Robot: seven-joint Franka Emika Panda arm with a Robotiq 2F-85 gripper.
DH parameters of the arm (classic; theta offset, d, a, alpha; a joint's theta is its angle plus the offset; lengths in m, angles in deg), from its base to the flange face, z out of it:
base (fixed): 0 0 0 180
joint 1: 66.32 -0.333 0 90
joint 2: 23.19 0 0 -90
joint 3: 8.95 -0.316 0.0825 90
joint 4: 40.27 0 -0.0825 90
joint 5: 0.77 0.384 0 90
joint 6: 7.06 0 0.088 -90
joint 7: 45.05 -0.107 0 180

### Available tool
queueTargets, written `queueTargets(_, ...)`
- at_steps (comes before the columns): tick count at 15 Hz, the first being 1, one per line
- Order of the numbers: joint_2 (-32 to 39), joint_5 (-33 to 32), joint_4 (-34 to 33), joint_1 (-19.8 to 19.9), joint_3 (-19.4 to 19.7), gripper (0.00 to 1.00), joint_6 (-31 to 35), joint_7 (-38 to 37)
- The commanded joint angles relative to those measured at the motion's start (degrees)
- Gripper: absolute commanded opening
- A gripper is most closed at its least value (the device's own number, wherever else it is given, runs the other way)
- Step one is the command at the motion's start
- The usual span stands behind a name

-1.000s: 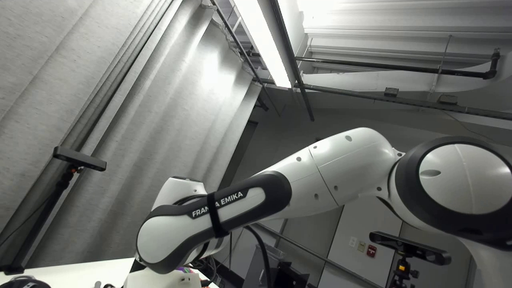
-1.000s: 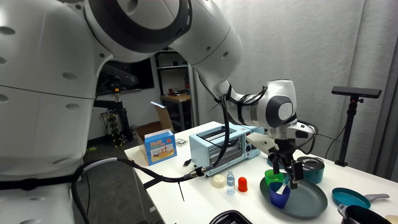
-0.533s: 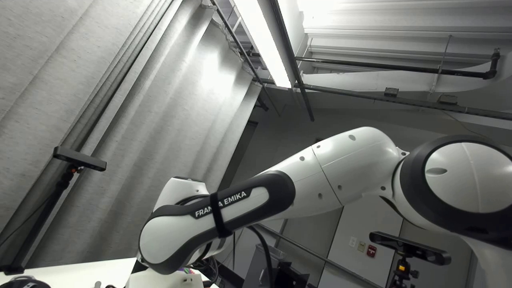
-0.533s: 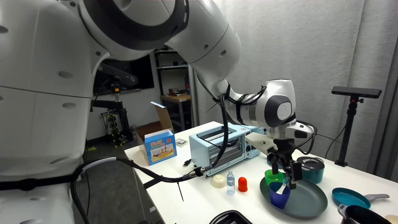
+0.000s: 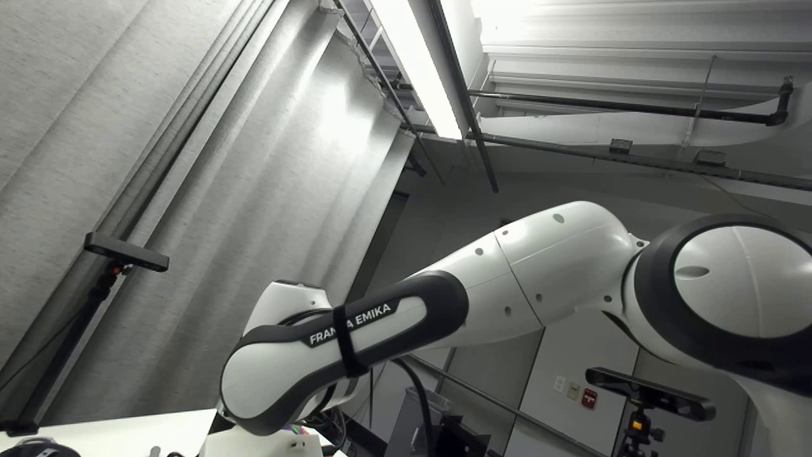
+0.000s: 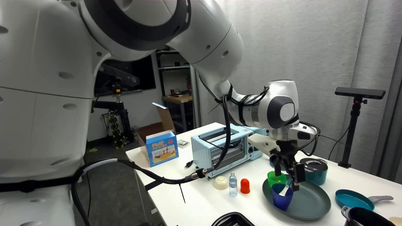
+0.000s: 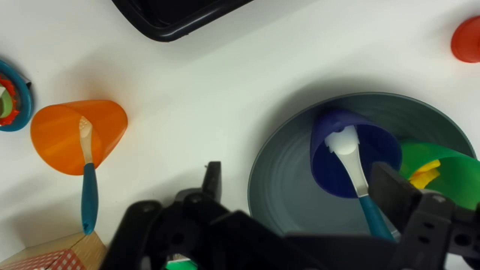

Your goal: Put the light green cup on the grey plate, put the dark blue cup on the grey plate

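The desk (image 6: 198,210) supports the items. The arm (image 6: 216,47) extends over the desk. The oven (image 6: 237,156) stands on the desk. The box (image 6: 162,149), flap raised, stands near the desk edge. The plate (image 6: 309,204) lies flat on the desk. The pan (image 6: 353,198) and the lidded pot (image 6: 316,175) are located near the plate. The gripper (image 7: 296,168) points down at the plate; its jaws are spread wide. The green cup (image 6: 275,179) and the blue cup (image 6: 282,202) are positioned upright on the plate, just beside each other. In the wrist view, one jaw overlaps the rim of the blue cup; contact cannot be determined. The orange cup (image 7: 78,138) is on the desk, apart from the plate. The bottle (image 6: 233,185) stands upright near the plate. A utensil (image 7: 354,172) rests in the blue cup, handle outward.
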Motion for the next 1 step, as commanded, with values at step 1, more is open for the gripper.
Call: queueTargets(1,-0.02,-0.17,-0.08,0.41,-0.42,1.00,-0.12,-0.08)
